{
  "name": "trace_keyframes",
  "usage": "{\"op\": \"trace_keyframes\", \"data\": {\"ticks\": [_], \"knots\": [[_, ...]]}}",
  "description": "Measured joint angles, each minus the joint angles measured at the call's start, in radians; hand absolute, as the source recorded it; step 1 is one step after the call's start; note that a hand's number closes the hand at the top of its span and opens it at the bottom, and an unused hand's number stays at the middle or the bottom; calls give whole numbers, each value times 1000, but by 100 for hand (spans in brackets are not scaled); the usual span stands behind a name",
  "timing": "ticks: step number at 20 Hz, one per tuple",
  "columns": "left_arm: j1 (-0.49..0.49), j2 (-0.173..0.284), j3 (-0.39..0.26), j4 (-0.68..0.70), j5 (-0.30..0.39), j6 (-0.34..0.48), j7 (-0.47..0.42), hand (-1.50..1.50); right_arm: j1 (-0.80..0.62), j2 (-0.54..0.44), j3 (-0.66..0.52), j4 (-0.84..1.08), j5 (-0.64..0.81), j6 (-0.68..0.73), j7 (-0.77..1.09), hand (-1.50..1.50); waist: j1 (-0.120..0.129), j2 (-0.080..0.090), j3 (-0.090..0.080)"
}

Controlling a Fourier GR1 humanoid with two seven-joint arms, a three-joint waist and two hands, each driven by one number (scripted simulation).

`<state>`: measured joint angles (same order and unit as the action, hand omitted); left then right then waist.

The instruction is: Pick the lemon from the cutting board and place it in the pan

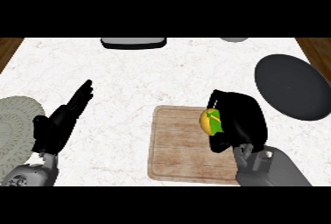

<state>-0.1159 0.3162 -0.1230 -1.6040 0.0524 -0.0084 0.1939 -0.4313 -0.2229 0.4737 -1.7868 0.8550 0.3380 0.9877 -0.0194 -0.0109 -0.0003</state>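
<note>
The yellow-green lemon [211, 121] sits over the right part of the wooden cutting board [181, 144], with my right hand [242, 120] curled round it from the right; fingers and thumb wrap its top and bottom. Whether it has left the board's surface I cannot tell. The dark round pan [292, 86] lies at the right edge of the counter, up and to the right of that hand. My left hand [65, 118] rests open at the left, fingers straight and pointing away, well clear of the board.
A pale woven round mat [14, 131] lies at the left edge beside my left hand. A dark tray-like object [133, 42] and a grey round item [234, 39] sit at the counter's far edge. White marble counter spreads between them.
</note>
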Motion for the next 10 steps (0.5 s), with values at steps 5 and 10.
{"op": "trace_keyframes", "data": {"ticks": [5, 10], "knots": [[-12, -5, 5, 1, 0, -3, 6, 0, -16, 14, 28, -104, 211, -120, 25, 150, 6, 3, 0], [-26, -10, 12, 3, -1, -16, 15, 0, 16, 43, -9, -149, 327, -194, 34, 150, 13, 7, 0]]}}
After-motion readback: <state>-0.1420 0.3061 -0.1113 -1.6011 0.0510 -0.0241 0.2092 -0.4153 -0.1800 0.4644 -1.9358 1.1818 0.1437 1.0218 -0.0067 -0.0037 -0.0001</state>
